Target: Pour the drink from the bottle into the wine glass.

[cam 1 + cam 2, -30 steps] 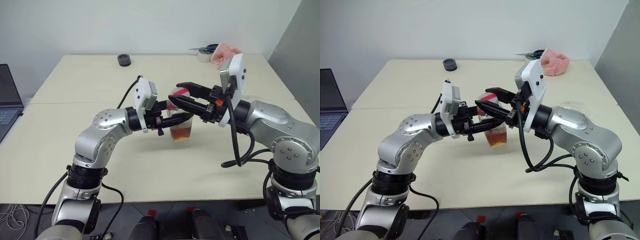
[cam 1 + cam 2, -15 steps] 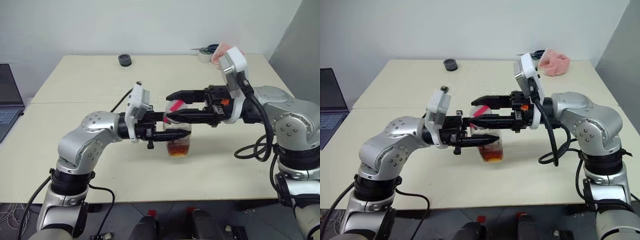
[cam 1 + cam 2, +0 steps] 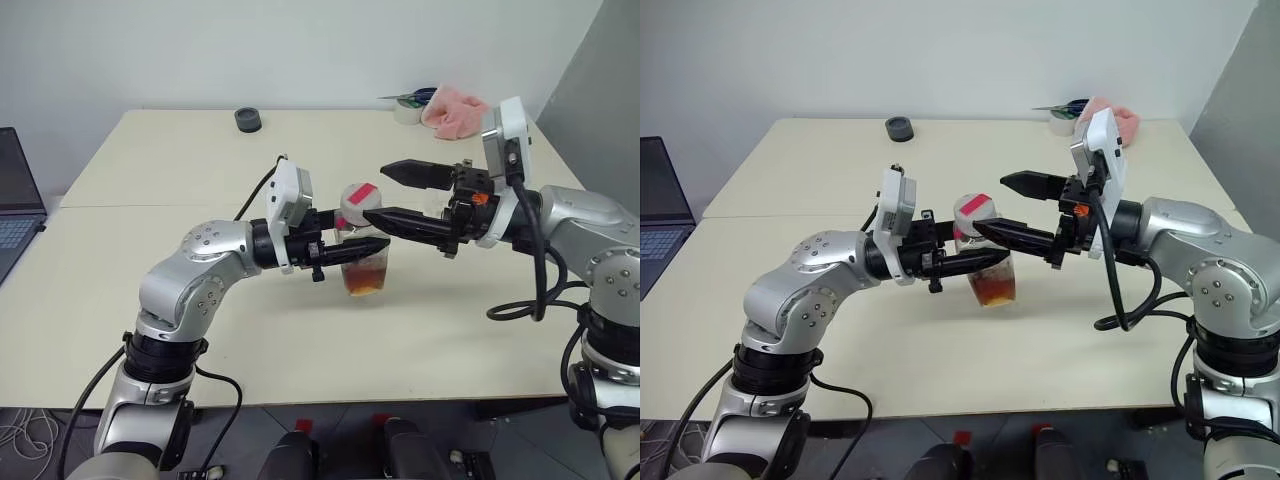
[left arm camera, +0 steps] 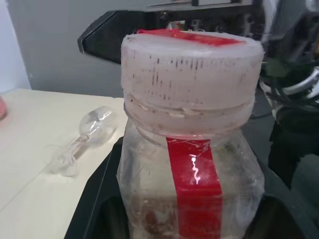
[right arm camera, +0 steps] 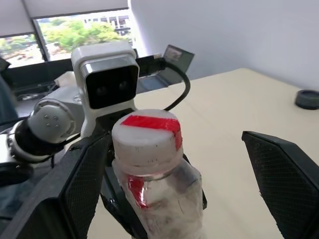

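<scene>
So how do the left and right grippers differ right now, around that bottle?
The left gripper is shut on the bottle, clamping its body and holding it upright above the table; the right gripper is open and holds nothing. The left grips high on the body, while the right's fingers stand apart either side of the cap. Both point level, towards each other.

One bottle [image 3: 361,245], one wine glass [image 4: 85,138], one laptop [image 3: 15,205] and one pink cloth [image 3: 455,110] are counted.

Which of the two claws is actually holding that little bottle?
The left gripper: shut on the bottle. The right gripper is open, fingers either side of the cap.
</scene>
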{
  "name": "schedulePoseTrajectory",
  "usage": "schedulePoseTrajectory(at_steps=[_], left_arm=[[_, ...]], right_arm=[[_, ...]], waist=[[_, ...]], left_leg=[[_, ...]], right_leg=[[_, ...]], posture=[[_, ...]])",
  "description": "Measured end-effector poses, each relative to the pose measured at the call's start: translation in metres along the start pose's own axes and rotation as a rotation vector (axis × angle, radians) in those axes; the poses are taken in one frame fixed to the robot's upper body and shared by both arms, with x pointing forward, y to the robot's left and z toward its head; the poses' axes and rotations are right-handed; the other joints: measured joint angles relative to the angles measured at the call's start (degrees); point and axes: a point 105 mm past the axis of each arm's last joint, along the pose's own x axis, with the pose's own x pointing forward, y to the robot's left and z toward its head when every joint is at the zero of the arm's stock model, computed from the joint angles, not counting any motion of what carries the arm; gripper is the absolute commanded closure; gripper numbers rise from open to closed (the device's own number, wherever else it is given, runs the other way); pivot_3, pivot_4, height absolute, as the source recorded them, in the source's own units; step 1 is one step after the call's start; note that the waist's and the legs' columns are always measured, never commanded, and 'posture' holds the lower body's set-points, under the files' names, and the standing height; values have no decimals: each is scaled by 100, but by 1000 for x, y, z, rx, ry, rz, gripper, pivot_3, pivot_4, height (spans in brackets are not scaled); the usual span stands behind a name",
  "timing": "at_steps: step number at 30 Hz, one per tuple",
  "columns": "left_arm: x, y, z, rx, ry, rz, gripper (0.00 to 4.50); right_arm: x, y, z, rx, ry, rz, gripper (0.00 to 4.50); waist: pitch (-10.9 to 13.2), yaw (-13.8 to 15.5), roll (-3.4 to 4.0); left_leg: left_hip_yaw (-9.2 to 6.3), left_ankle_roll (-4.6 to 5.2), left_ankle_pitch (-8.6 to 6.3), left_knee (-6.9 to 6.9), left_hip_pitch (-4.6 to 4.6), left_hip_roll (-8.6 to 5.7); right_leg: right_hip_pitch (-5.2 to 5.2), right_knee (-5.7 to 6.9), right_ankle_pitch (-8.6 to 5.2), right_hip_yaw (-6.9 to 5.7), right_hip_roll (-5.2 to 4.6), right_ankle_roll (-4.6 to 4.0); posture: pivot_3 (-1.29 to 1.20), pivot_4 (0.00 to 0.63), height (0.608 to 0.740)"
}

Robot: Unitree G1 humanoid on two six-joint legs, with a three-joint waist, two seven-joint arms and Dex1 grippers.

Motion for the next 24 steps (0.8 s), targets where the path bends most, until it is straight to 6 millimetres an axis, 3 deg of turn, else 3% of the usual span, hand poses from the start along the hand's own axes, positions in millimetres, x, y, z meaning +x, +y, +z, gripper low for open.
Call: schedulePoseTrajectory(at_steps=[12,24], left_arm=[[9,6,0,5,-30,26,2554],[9,6,1,7,-31,26,2554]], right_arm=[[27,2,-2,-25,-41,-72,18],[18,-8,2,-15,-60,-127,18]], waist=[[0,0,0],[0,0,0]], left_leg=[[0,-1,0,2,0,-1],[1,-1,0,1,0,-1]], right_leg=[[0,1,0,-3,0,0],[0,1,0,-3,1,0]], posture=[[0,150,740],[0,150,740]])
